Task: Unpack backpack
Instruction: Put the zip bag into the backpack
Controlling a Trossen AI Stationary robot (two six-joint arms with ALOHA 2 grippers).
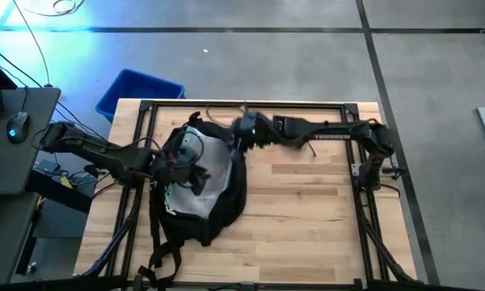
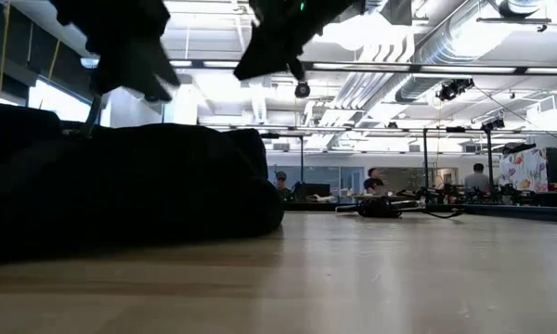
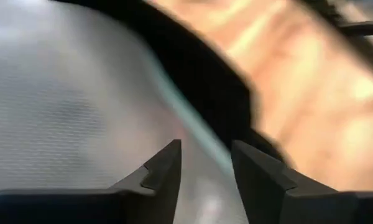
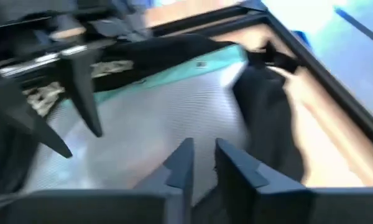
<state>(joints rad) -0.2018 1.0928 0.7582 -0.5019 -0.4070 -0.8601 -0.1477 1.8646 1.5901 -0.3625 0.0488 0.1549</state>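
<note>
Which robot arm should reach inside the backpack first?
Probably the left. The left gripper already hangs over the grey lining of the open backpack, fingers apart. The right gripper sits at the backpack's rim.

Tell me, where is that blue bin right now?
In the high view, the blue bin sits on the floor just beyond the table's far-left corner, behind the backpack.

You've got one backpack (image 1: pixel 214 202), one blue bin (image 1: pixel 137 90), two grippers: left (image 1: pixel 190 166), right (image 1: pixel 244 129).

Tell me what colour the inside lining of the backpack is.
Light grey lining with a teal edge, clearest in the right wrist view.
</note>
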